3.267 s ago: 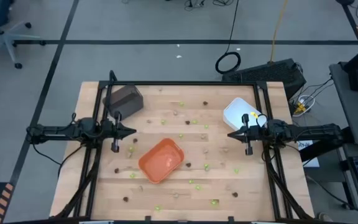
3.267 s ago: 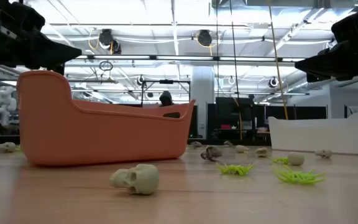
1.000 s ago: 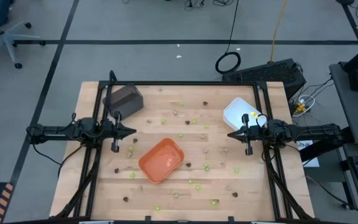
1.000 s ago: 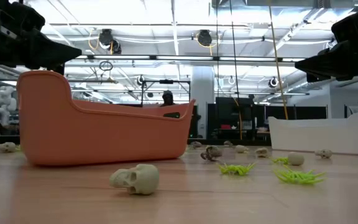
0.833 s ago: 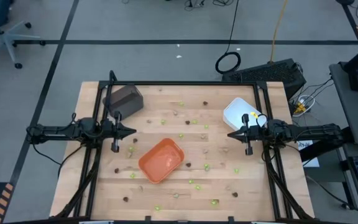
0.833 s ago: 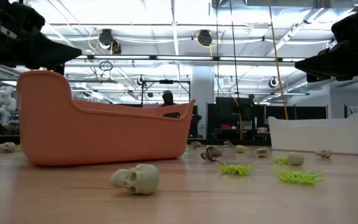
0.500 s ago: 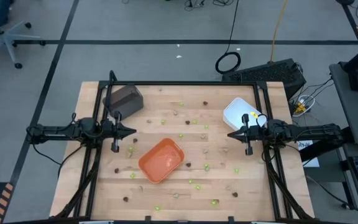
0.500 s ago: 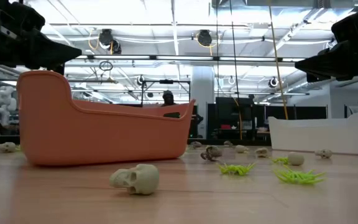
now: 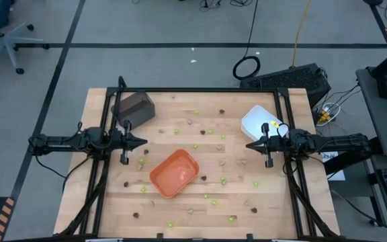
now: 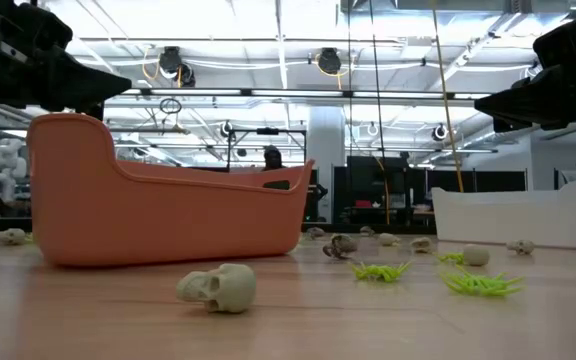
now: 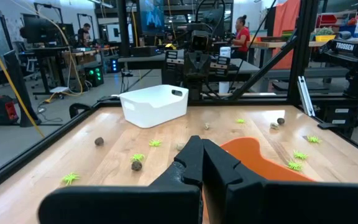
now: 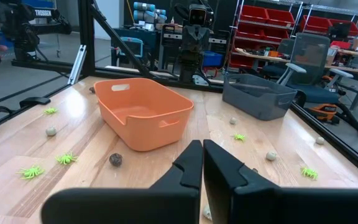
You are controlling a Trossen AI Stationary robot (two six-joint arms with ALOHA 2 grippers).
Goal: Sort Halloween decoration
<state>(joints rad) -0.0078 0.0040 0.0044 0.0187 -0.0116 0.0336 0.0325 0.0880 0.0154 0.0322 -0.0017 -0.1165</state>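
Small Halloween decoration pieces lie scattered over the wooden table (image 9: 106, 202): lime-green spiders (image 10: 480, 284), dark brown balls (image 12: 115, 160), and tan-grey skulls (image 10: 220, 287). My left gripper (image 9: 144, 142) is shut, held level above the table's left side, with nothing in it. At the table's right side my right gripper (image 9: 248, 144) is held the same way, shut and empty. In its own wrist view each one's fingers (image 11: 199, 163) (image 12: 199, 163) meet with no gap.
An orange tray (image 9: 174, 173) stands at mid-table between the grippers. A dark grey tray (image 9: 134, 106) sits at the far left and a white tray (image 9: 259, 122) at the far right. A black frame (image 9: 200, 91) rims the table. People show in the room beyond.
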